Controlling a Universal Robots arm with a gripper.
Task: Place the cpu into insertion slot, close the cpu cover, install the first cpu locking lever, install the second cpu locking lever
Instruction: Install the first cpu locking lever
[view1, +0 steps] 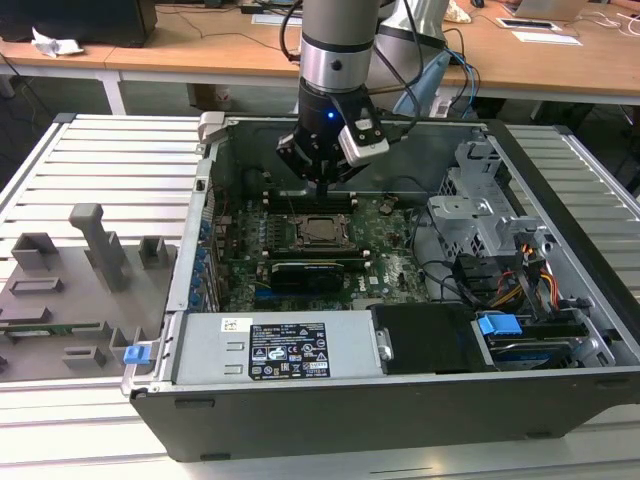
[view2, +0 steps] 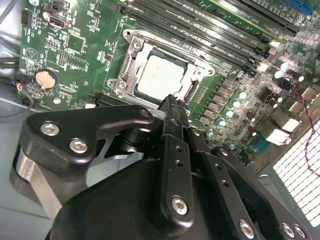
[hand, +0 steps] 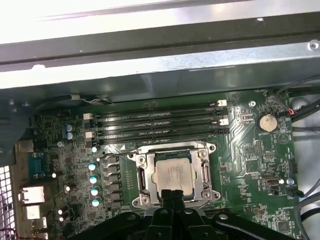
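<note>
The cpu (hand: 173, 174) lies flat in the insertion slot (view1: 322, 231) on the green motherboard, its silver-grey top facing up. The cpu cover (hand: 142, 178), a silver metal frame, lies down around the chip, which shows through its square cut-out. In the second wrist view the cpu (view2: 160, 75) and cover (view2: 125, 67) sit just beyond my fingertips. My gripper (view1: 325, 183) hangs a little above the board, over the socket's edge toward the memory slots. Its black fingers (view2: 171, 130) are pressed together, shut, with nothing between them.
Long black memory slots (hand: 160, 122) run beside the socket. A black card (view1: 310, 270) stands on the socket's near side. A coin battery (hand: 266, 122), the metal drive cage (view1: 480, 205), cables (view1: 540, 275) and the power supply (view1: 270, 350) crowd the case. Grey fixtures (view1: 95, 250) sit outside at the exterior view's left.
</note>
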